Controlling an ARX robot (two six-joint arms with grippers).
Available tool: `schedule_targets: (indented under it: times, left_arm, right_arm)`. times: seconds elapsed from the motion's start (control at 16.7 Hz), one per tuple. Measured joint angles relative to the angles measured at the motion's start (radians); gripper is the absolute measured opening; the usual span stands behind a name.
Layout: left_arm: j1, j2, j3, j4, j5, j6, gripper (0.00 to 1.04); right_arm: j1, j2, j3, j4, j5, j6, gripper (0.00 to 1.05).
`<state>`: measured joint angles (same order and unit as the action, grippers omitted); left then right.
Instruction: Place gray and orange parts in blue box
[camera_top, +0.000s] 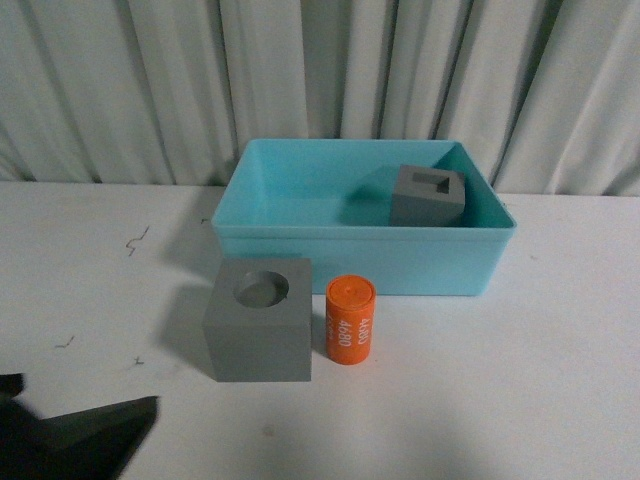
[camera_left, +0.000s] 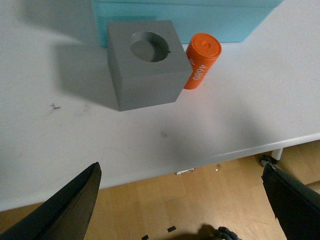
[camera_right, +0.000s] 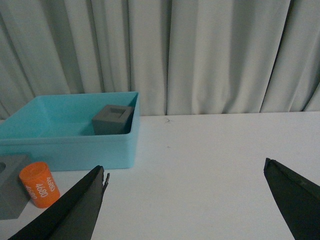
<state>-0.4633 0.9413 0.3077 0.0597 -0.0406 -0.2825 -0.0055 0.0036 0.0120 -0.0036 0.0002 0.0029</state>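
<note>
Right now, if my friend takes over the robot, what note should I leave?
Left gripper: open, empty, above the table's near edge.
Right gripper: open, empty.
Done: the gray block with the square hole sits in the blue box, toward its back right.
To do: the gray block with the round hole and the orange cylinder stand side by side on the table, just in front of the box. Both still need to go in.
</note>
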Motion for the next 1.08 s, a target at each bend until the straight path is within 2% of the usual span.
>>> schedule_targets:
  times: [0.18, 0.42, 0.6, 1.08]
  left_arm:
    - [-0.057, 0.233, 0.112, 0.115, -0.052, -0.006, 0.98]
    - [-0.060, 0.483, 0.261, 0.208, -0.105, 0.023, 0.98]
    - [-0.041, 0.645, 0.352, 0.230, -0.144, 0.056, 0.98]
    - [0.006, 0.870, 0.525, 0.304, -0.174, 0.212, 0.98]
  right_arm:
    - [0.000, 0.000, 0.000, 0.000, 0.000, 0.000, 0.98]
    - [0.000, 0.000, 0.000, 0.000, 0.000, 0.000, 0.98]
    - [0.000, 0.000, 0.000, 0.000, 0.000, 0.000, 0.98]
    - [0.000, 0.000, 0.000, 0.000, 0.000, 0.000, 0.98]
